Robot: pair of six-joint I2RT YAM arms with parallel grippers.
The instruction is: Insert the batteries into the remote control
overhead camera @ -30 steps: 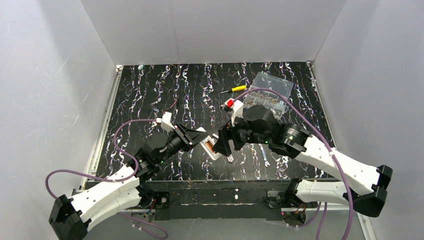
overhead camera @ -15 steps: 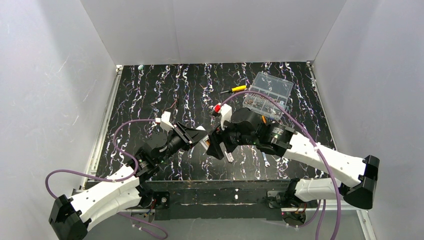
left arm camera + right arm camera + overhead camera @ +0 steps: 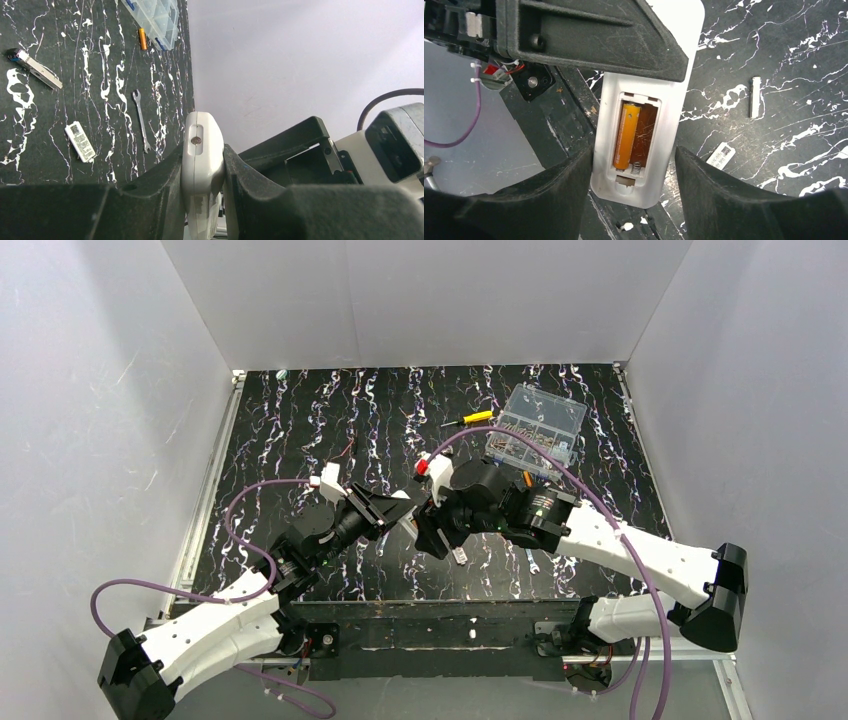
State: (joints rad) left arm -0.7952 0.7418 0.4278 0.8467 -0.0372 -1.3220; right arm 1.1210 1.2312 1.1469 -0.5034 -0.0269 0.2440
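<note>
Remote control (image 3: 671, 125): held off the surface (image 3: 30, 115) by its upper end, with the open battery bay facing the right wrist camera.
Left end effector (image 3: 202, 170): clamped tight on the remote control, with no sign of shifting over the last second.
Right end effector (image 3: 631, 155): jaws wide and holding nothing, one finger on each side of the remote's lower end. Whether they touch it is unclear.
Just changed: seen from above, the right arm has swung left and in over the remote, hiding the orange bay that showed a second ago.
Seated battery (image 3: 626, 135): lies in the left slot. The slot beside it is bare, its spring showing.
Loose battery (image 3: 142, 38): on the surface just beside the clear box (image 3: 155, 17), close to the right arm as seen from above.
Meaning: likely half done. The right arm's approach brings no cell, so the loose battery must be fetched.
</note>
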